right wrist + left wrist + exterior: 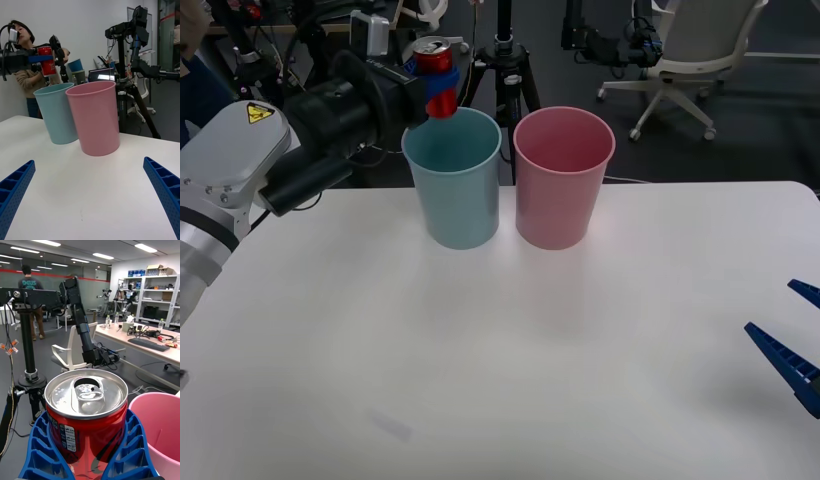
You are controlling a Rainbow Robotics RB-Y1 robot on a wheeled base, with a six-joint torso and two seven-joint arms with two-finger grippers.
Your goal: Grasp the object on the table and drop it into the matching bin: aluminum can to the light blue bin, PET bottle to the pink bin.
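My L gripper [438, 88]: squeezing the red can [435, 60], above light blue bin [453, 180] far-left rim.
Tip: go right a bit, then drop.
My R gripper [792, 335]: wide open, near right.

Left arm [240, 160]: white and silver shell, yellow warning triangle sticker [258, 113], black cylindrical wrist section [345, 105]. Left gripper [88, 450] and right gripper [90, 189]: blue ribbed plastic fingers.
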